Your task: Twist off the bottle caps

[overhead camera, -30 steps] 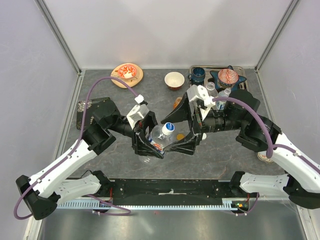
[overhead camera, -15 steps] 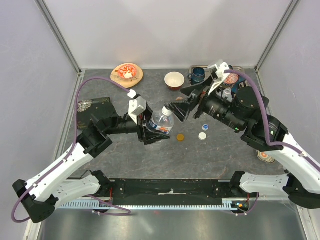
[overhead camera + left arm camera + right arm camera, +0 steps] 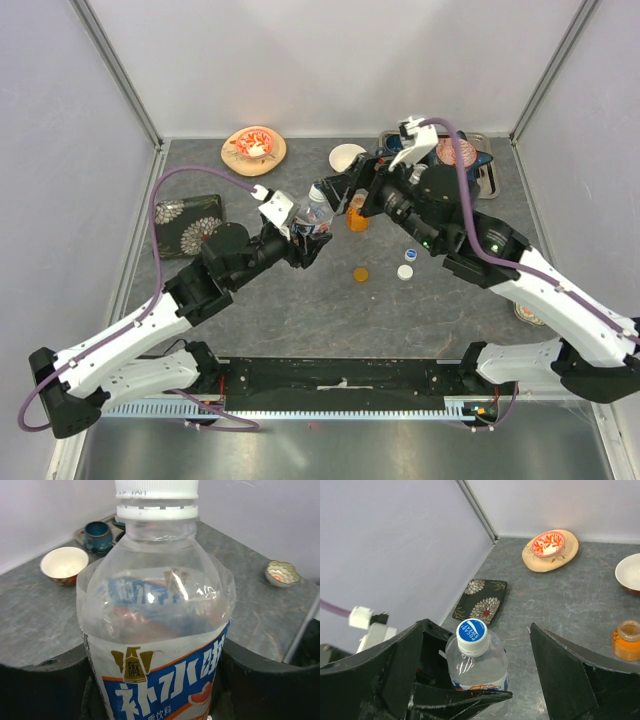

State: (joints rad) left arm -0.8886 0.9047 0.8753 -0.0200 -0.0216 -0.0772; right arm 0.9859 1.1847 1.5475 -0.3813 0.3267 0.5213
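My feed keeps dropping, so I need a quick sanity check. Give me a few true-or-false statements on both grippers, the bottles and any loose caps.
1. The left gripper is clamped on the clear blue-labelled plastic bottle. True.
2. That bottle's cap is already off. False: the blue-topped white cap sits on its neck.
3. The right gripper is shut on the cap. False: its fingers stand open, either side of the cap.
4. The short orange bottle has no cap. True.
5. Three loose caps lie on the grey table. True.

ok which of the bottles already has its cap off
The short orange bottle, standing open-mouthed on the table beside the white bowl. The blue-label bottle in the left gripper is still capped.
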